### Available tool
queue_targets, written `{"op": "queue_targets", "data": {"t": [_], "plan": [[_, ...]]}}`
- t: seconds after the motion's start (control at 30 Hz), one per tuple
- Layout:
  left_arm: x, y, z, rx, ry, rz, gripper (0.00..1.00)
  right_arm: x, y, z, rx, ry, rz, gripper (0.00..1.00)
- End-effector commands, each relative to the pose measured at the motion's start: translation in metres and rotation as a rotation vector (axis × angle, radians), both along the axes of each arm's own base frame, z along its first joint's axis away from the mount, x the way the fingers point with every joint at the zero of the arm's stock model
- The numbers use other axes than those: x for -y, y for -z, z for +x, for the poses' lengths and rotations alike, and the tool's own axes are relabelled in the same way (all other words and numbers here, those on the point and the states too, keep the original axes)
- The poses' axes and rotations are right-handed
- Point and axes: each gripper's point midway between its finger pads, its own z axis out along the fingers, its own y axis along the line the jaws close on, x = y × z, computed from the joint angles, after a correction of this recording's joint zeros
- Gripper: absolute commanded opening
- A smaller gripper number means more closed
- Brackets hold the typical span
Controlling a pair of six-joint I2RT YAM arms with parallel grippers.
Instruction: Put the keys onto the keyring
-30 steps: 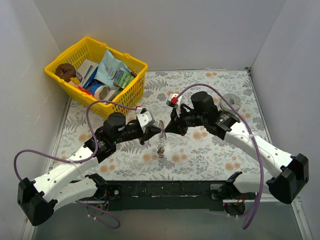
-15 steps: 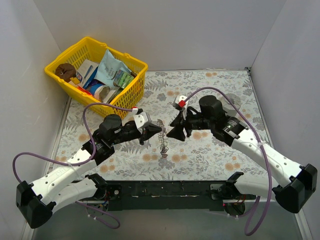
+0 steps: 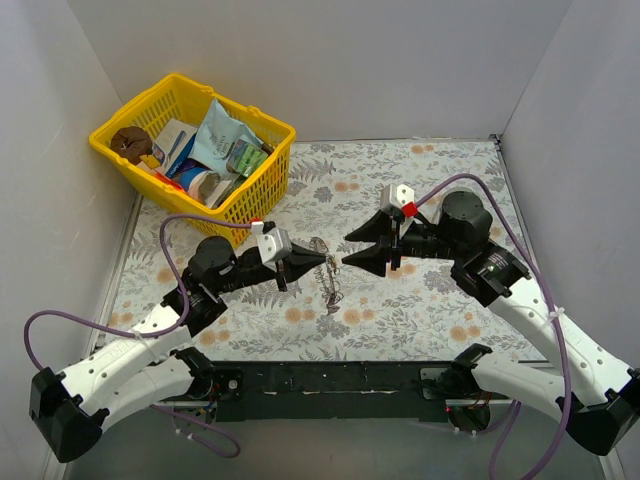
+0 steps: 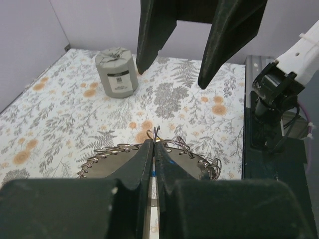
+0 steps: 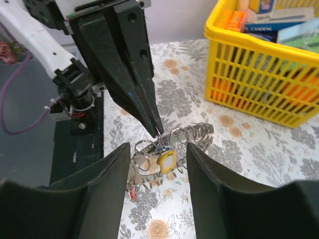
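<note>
Pinches the keyring (image 3: 328, 278) by its toothed rim with the left fingers (image 3: 303, 262) — closed right down on the metal, with no gap showing in the left wrist view. Holds it tilted near the middle of the flowered counter (image 3: 420, 310); cannot tell whether its lower edge touches the surface. Shows a yellow-headed key (image 5: 166, 162) hanging among the ring's wire loops just below the pinch, a red-headed key (image 5: 132, 195) lower down, and a speck of blue right at the fingertips. Faces the ring with the right fingers (image 3: 368, 264) spread wide and holding nothing — one to each side of it in the right wrist view, not touching. Has a grey cylinder (image 4: 117, 72) upright on the counter, well apart from the ring, and a yellow basket (image 3: 255, 195) of packets at the far left corner.
</note>
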Motion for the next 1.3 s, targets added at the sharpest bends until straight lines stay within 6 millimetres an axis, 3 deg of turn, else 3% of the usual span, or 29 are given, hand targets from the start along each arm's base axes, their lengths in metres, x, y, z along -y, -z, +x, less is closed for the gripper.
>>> {"op": "queue_targets", "data": {"t": [0.0,0.23,0.53,0.83,1.03,1.27], "plan": [[0.0,-0.049,-0.019,0.119,0.08,-0.154,0.0,-0.009,-0.035,-0.022,0.061,-0.164,0.118,0.55],[0.004,-0.061,-0.028,0.111,0.133,-0.206,0.0,-0.016,-0.035,-0.024,0.027,-0.23,0.118,0.48],[0.003,-0.071,-0.033,0.112,0.152,-0.247,0.0,-0.015,-0.023,-0.015,0.007,-0.168,0.105,0.44],[0.005,-0.073,-0.035,0.097,0.166,-0.254,0.0,-0.017,-0.023,-0.012,-0.021,-0.151,0.118,0.25],[0.007,-0.07,-0.034,0.087,0.174,-0.238,0.0,-0.019,-0.029,-0.011,-0.029,-0.152,0.129,0.03],[0.007,-0.06,-0.027,0.053,0.138,-0.187,0.0,-0.017,-0.024,-0.006,-0.046,-0.11,0.11,0.01]]}}
